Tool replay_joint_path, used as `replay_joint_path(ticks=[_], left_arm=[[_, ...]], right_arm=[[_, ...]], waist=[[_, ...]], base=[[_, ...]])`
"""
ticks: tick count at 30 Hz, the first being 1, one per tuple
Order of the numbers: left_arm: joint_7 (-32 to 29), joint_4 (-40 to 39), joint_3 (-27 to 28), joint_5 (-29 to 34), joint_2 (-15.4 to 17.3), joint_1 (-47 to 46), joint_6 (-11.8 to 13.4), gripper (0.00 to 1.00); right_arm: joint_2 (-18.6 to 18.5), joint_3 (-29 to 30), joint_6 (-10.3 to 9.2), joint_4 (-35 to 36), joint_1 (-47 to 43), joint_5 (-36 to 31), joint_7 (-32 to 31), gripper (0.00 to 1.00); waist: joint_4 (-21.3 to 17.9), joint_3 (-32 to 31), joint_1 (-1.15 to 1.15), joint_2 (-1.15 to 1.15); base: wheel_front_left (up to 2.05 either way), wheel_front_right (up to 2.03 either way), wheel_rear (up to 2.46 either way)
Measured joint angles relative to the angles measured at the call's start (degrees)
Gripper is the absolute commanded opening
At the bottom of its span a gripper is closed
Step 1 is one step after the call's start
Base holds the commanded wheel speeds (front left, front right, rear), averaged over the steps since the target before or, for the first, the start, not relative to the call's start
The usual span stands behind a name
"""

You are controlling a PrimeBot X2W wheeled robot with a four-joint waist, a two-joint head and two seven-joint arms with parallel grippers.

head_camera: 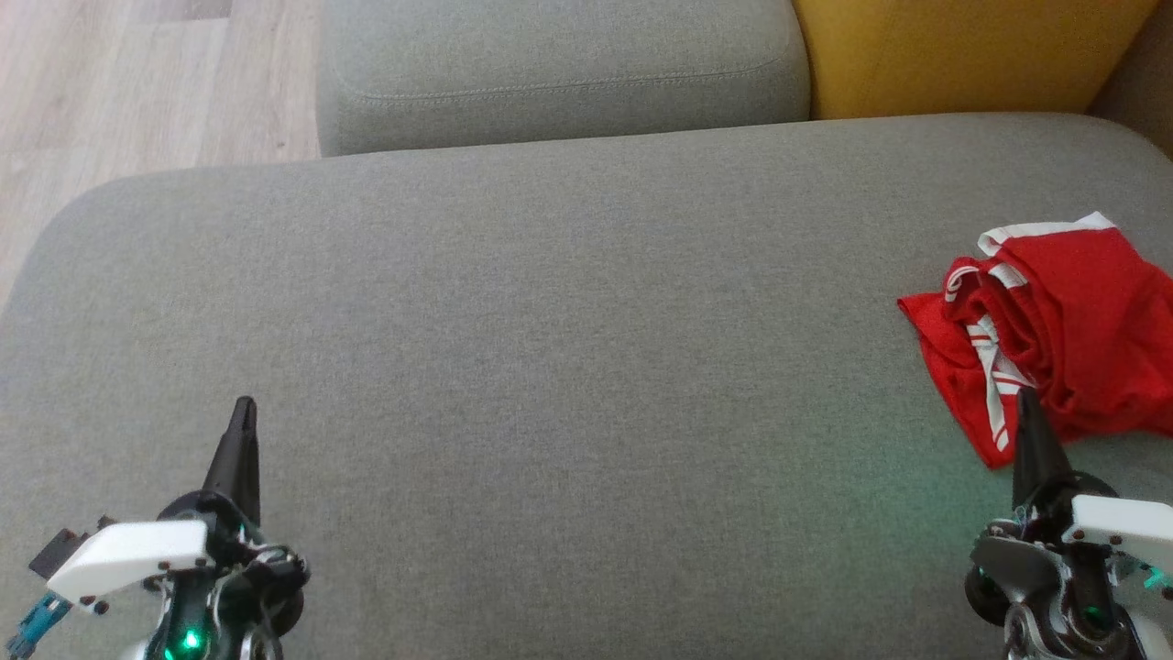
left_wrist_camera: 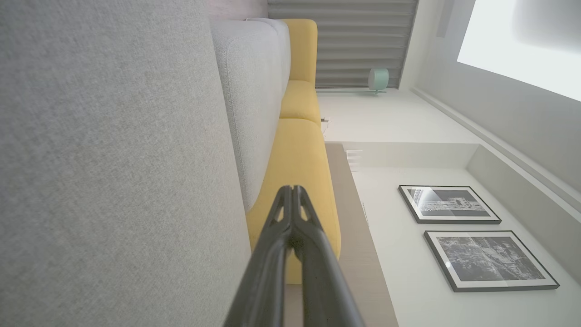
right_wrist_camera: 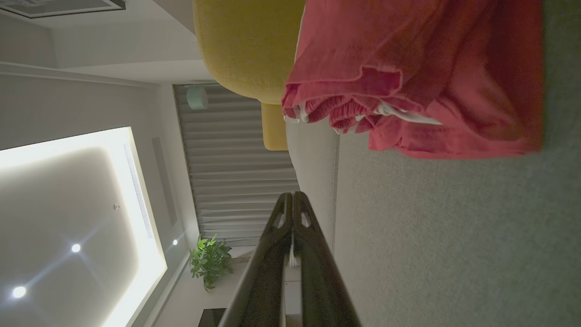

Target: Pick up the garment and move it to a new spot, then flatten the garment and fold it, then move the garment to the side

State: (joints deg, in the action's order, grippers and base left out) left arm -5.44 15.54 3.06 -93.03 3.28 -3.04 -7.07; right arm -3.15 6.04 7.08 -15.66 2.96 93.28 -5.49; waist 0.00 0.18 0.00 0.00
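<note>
The garment (head_camera: 1063, 330) is a crumpled red piece with white trim, lying at the right end of the grey sofa seat (head_camera: 550, 367). My right gripper (head_camera: 1025, 396) is shut and empty, its tip just at the garment's near edge. In the right wrist view the garment (right_wrist_camera: 408, 77) lies bunched ahead of the shut right gripper (right_wrist_camera: 292, 195), apart from it. My left gripper (head_camera: 244, 405) is shut and empty above the seat's lower left. The left wrist view has the left gripper (left_wrist_camera: 290, 188) closed, pointing along the sofa.
A grey back cushion (head_camera: 559, 73) and a yellow cushion (head_camera: 962, 55) bound the far edge of the seat. Wooden floor (head_camera: 110, 82) lies beyond the seat's left end. Framed pictures (left_wrist_camera: 454, 204) hang on the wall in the left wrist view.
</note>
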Motion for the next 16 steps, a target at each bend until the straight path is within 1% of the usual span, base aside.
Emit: replay_joint_path(ticks=[16], left_arm=[[0.0, 0.0, 0.6, 0.0, -0.1, 0.0, 0.0, 0.00]], right_arm=[[0.0, 0.2, 0.00, 0.0, 0.0, 0.0, 0.0, 0.00]], waist=[[0.0, 0.0, 0.00, 0.00]], base=[[0.00, 0.00, 0.00]])
